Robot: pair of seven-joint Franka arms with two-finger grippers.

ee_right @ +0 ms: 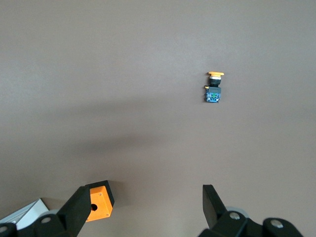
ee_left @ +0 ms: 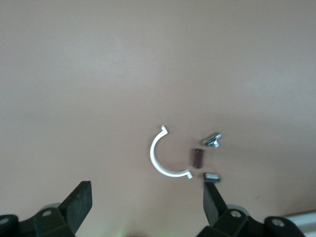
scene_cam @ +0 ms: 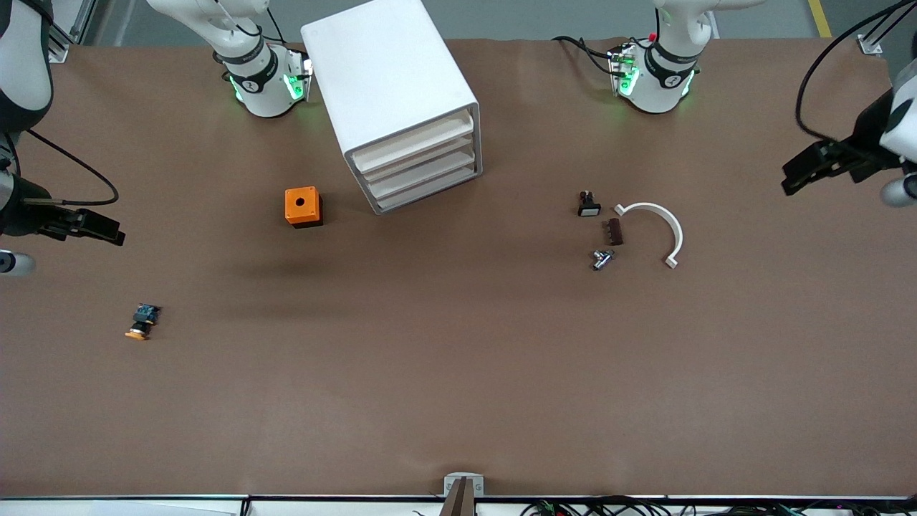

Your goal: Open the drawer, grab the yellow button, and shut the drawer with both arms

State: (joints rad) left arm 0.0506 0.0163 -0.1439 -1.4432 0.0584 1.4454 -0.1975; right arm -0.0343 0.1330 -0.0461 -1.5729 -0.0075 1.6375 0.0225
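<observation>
The cabinet (scene_cam: 397, 97) stands at the upper middle of the front view, between the two arm bases, its three stacked drawers facing the lower right of the frame. The top drawer (scene_cam: 414, 143) sits pushed in flush with the two below it, so nothing inside any of them can be seen. The button (scene_cam: 143, 321) is out on the bare counter (scene_cam: 458, 373) at the lower left of the frame, toward the right arm's end and nearer the camera than the orange box (scene_cam: 303, 206). It lies on its side, its long axis slightly tilted from the frame's vertical, orange cap toward the lower left and blue body toward the upper right. The right gripper (scene_cam: 97, 226) hangs at the frame's left edge over bare counter, fingers (ee_right: 79, 210) spread apart and empty. The left gripper (scene_cam: 813, 168) hangs at the right edge, fingers (ee_left: 79, 202) likewise apart, holding nothing. Right of centre lie a white arc (scene_cam: 663, 229), a brown block (scene_cam: 615, 231), a black piece (scene_cam: 589, 206) and a metal part (scene_cam: 602, 259).
</observation>
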